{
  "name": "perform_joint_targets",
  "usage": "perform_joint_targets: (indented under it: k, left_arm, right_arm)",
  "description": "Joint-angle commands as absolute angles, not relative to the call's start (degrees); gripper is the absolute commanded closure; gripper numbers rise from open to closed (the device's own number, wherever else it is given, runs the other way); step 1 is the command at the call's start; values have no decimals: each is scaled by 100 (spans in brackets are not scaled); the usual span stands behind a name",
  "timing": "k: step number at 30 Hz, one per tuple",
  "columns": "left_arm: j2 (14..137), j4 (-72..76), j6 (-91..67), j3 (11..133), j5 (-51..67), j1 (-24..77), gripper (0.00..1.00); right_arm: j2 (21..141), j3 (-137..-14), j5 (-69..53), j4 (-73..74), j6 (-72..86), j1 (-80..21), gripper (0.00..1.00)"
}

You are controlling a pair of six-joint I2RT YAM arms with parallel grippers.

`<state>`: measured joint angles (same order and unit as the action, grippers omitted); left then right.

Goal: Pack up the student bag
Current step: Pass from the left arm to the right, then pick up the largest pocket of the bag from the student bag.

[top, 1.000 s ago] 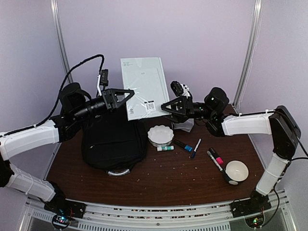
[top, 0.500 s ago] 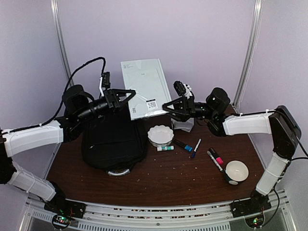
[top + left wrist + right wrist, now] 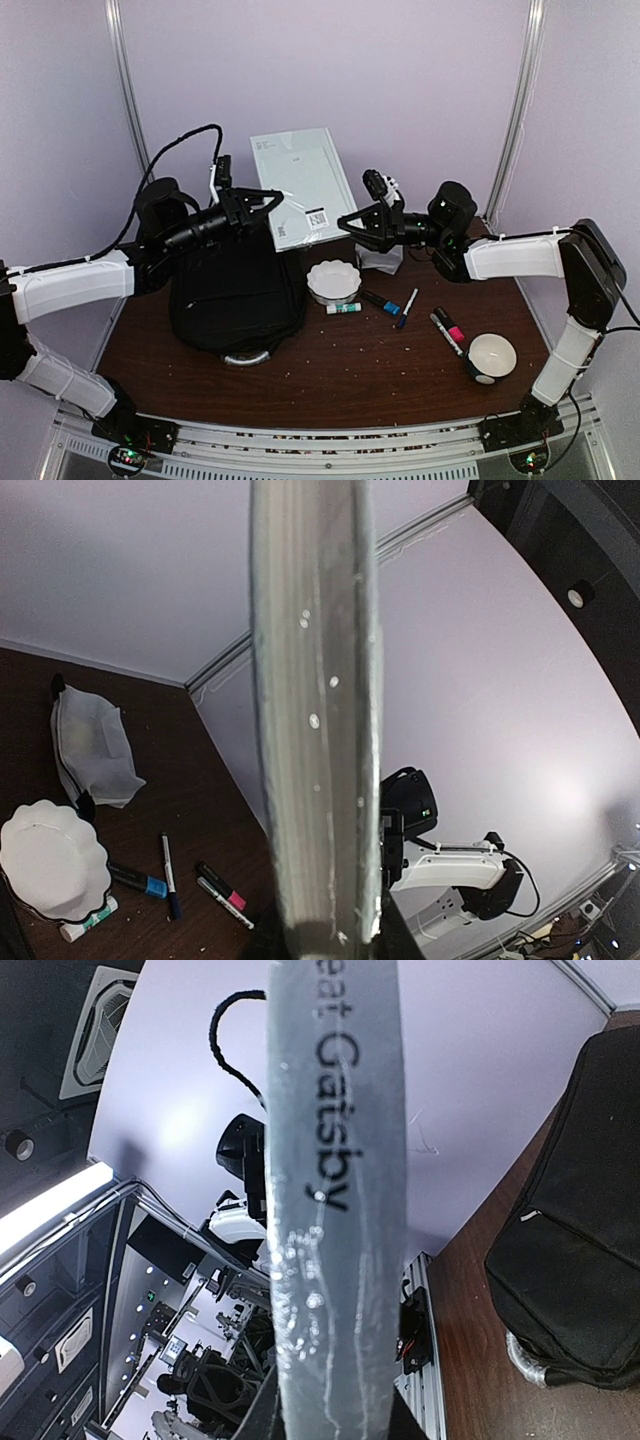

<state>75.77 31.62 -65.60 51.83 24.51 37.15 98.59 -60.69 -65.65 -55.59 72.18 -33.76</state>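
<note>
1. While the Great Gatsby book (image 3: 300, 185) hangs upright in the air over the far edge of the table (image 3: 330, 390), we judge the step in hand to be bringing it to the bag for packing.
2. We see the left gripper (image 3: 272, 200) narrowed onto the book's left edge. Its wrist view shows the page block pinched between the fingers.
3. We see the right gripper (image 3: 345, 220) at the book's lower right corner. Its wrist view shows the spine filling the gap between the jaws, so we read it as clamped on the book too.
4. The student bag (image 3: 235, 295) lies flat on the left half of the table, with its silvery handle (image 3: 245, 357) toward the near edge and its far end just below the book.
5. We cannot tell from above whether the main zip stands open.
6. Next, in our judgement, an opening has to be found or made. Then both arms must tilt and lower the book together so neither grip twists it.
7. The white scalloped bowl (image 3: 333, 281), markers (image 3: 447, 328) and glue stick (image 3: 343, 308) lie loose around the table's middle, not yet packed.
</note>
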Motion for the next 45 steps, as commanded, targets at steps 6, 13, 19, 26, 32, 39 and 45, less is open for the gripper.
perform_joint_targets:
  k: [6,13,19,26,32,39,45]
  left_arm:
    - [7463,1856,-5793,5414,2058,3672,50]
    - [6852,-1154,-4127,5725,1276,3674,42]
    - [6718,-3039,-2682,5874,498,3786,45]
    - [6795,-3919,-1787,5785,-481,4676,42]
    - [7823,-4789,-1456,6060,-1424,5476,41]
    - [8629,-4799,-1139,6177,-1448,5563,43]
    - [9167,-4865,-921,6273,-1743,5572,44]
  right_arm:
    - [9730,-6111,-6336,-5801,7160,-3160,100]
    - [9606,-5952,-6397,-5389,6933,-2658,100]
    - [9334,-5652,-6637,-4638,6309,-2376,100]
    - [8699,-5199,-6968,-3002,4980,-1961,100]
    - [8176,-5347,-6813,-526,2851,-1853,100]
    - [7906,-5168,-6771,-159,2441,-1853,100]
    - [7683,-5102,-6675,251,2068,-1854,100]
